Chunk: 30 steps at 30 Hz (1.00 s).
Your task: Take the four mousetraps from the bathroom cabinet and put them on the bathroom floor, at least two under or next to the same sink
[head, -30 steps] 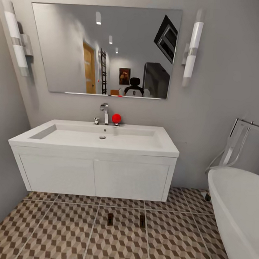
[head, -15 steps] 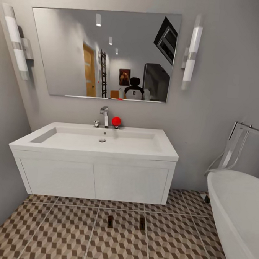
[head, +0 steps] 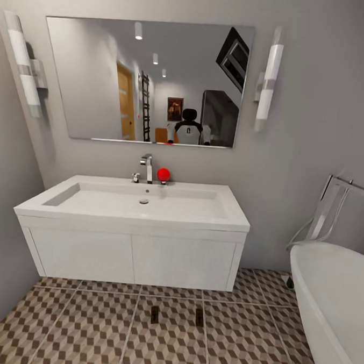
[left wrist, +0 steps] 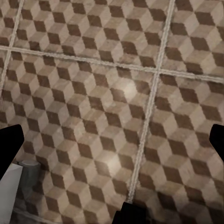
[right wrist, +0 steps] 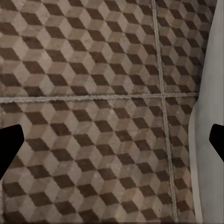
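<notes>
Two mousetraps lie side by side on the cube-patterned bathroom floor, just in front of the white sink unit. They show as small dark rectangles. The orange-brown cabinet and the other mousetraps are out of view. In the left wrist view my left gripper is open above bare tiles, its black fingertips at the picture's edges. My right gripper is open too, with nothing between its fingertips, over floor tiles.
A basin with tap and a red ball tops the white unit, under a wide mirror. A white bathtub stands at the right; its pale side lies close to my right gripper. A grey wall bounds the left.
The whole head view has shifted: sink, mirror and mousetraps sit lower in the picture, so the camera moved. The gripper tips at the bottom edge have slipped out of the head view.
</notes>
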Motion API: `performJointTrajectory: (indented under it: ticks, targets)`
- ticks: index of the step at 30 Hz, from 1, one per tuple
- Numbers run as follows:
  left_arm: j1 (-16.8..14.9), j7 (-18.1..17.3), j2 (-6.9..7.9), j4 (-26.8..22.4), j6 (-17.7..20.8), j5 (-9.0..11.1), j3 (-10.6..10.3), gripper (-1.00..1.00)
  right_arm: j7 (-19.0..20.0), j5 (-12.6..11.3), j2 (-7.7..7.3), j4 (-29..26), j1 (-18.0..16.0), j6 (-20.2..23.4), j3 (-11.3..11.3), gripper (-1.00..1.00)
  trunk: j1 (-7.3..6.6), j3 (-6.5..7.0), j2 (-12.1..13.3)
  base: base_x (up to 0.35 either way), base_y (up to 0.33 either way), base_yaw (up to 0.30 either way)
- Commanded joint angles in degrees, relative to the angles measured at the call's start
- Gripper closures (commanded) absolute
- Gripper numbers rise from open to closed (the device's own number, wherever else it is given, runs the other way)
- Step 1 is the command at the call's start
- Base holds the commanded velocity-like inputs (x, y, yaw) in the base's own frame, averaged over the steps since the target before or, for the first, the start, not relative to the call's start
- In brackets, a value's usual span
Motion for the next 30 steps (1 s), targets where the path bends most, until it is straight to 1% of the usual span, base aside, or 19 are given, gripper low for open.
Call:
performJointTrajectory:
  ticks: [1, 11, 30]
  targets:
    - [0.07, 0.15, -0.02, 0.03, -0.09, 0.57, -0.5, -1.0, 0.0, -0.58, 0.04, 0.19, 0.04, -0.37, 0.49, -1.0, -0.23, 0.13, 0.39, 0.0, 0.0, 0.0]
    - [0.54, 0.12, 0.03, 0.04, 0.32, 0.57, -0.51, -1.0, 0.02, -0.58, 0.16, 0.19, 0.71, -0.36, 0.51, -1.0, -2.43, 1.92, 4.4, 0.0, 0.0, 0.0]
    - [0.68, 0.11, 0.07, 0.02, 0.41, 0.57, -0.5, -1.0, 0.12, -0.58, 0.26, 0.19, 0.83, -0.35, 0.51, -1.0, -6.6, 5.33, 12.02, 0.0, 0.0, 0.0]
